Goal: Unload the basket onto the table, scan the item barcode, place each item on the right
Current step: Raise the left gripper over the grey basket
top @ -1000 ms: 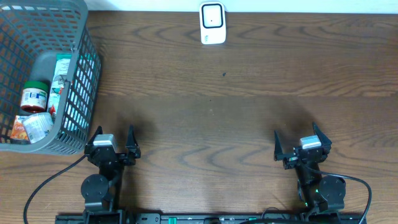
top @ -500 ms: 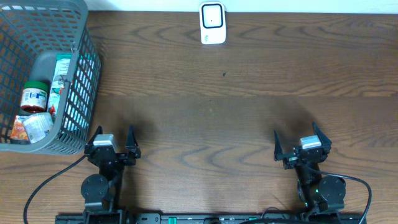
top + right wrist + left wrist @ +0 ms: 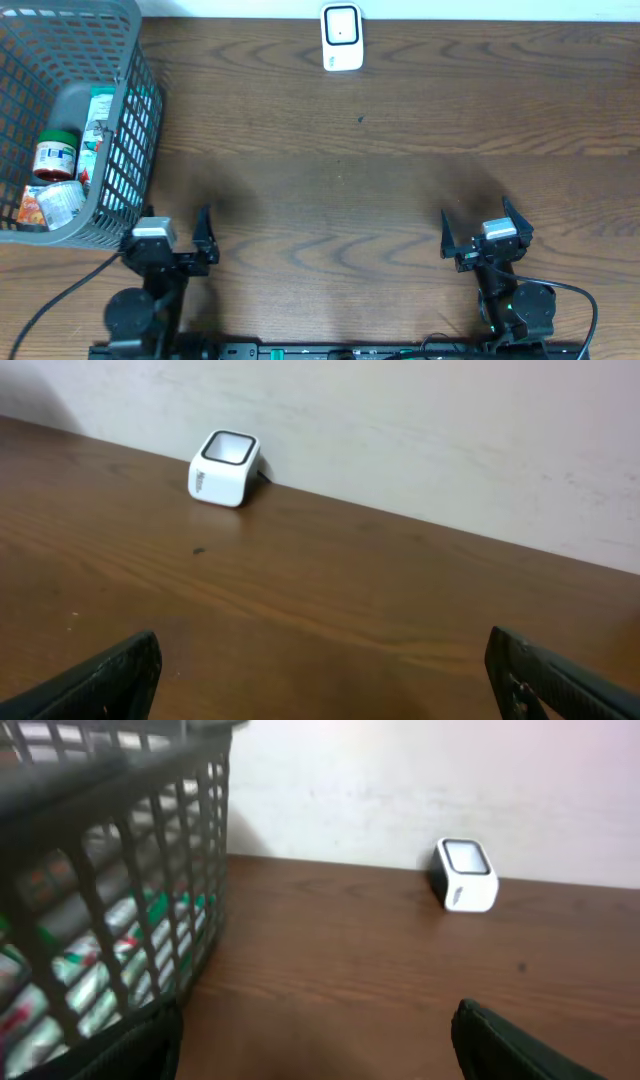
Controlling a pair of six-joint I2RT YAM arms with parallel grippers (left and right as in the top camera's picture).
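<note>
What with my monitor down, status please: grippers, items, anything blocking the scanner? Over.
Left gripper open, empty, by the basket. Right gripper open, empty. Items in basket, none picked. Scanner path unobstructed.

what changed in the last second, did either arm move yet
The left gripper shifted toward the robot's left and drew back a little, ending close to the near corner of the basket. Its jaws are open and it took hold of nothing. The right gripper, also open, the basket, the items inside it and the white scanner stayed where they were.
</note>
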